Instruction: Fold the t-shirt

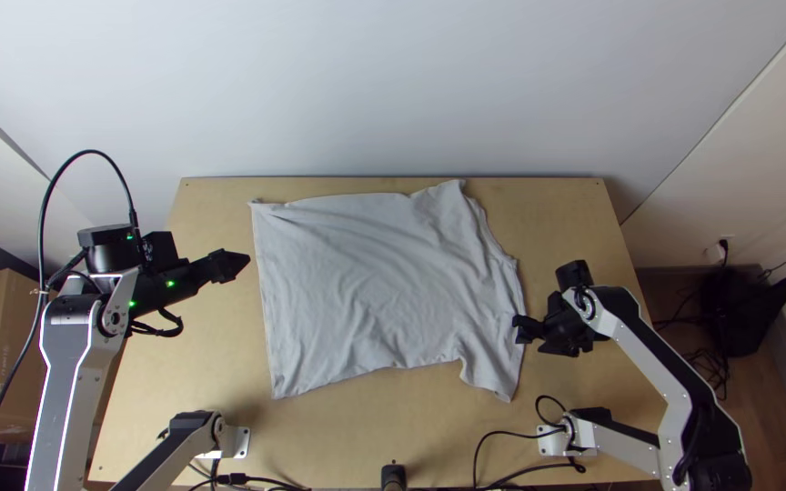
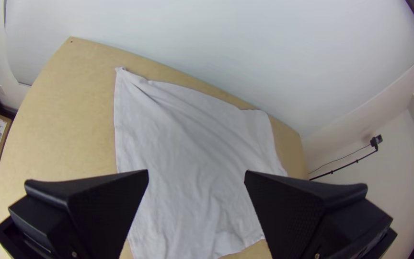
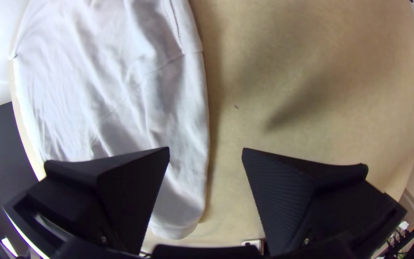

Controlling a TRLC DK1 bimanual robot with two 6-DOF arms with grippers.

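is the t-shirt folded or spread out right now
Spread, not folded: the t-shirt lies broad and lightly wrinkled over the table, with a sleeve sticking out.

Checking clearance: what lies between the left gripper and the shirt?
In the top view, a narrow strip of table shows between left gripper and shirt.

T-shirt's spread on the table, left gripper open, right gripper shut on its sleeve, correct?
Not the right gripper: it is open, fingers wide apart, as the right wrist view shows. The t-shirt is spread on the table and the left gripper is open.
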